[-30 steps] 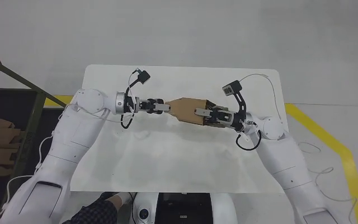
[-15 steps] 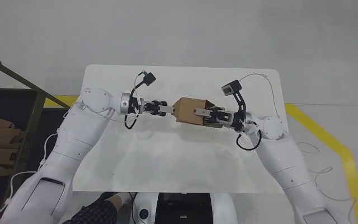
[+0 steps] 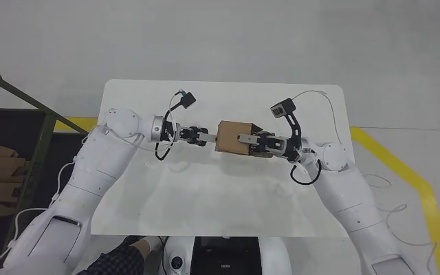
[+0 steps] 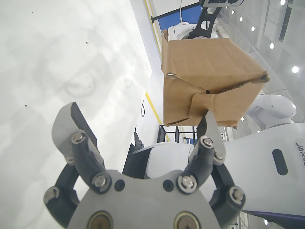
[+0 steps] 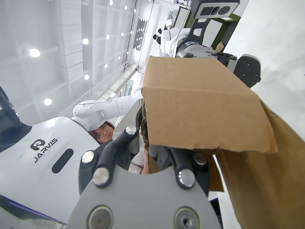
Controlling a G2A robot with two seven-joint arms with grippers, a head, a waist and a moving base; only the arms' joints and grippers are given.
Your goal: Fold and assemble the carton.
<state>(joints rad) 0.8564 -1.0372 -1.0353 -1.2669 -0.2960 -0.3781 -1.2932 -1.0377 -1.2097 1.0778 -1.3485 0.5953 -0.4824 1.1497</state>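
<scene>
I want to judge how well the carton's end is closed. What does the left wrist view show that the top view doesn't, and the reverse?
Left wrist view only: the carton's end flaps folded inward, meeting at uneven seams. The left gripper is open wide, with one fingertip in front of that end face; I cannot tell if they touch.
Top view only: the right gripper at the carton's opposite end.
Both: the white table and the brown carton, with the left gripper at one end.
</scene>
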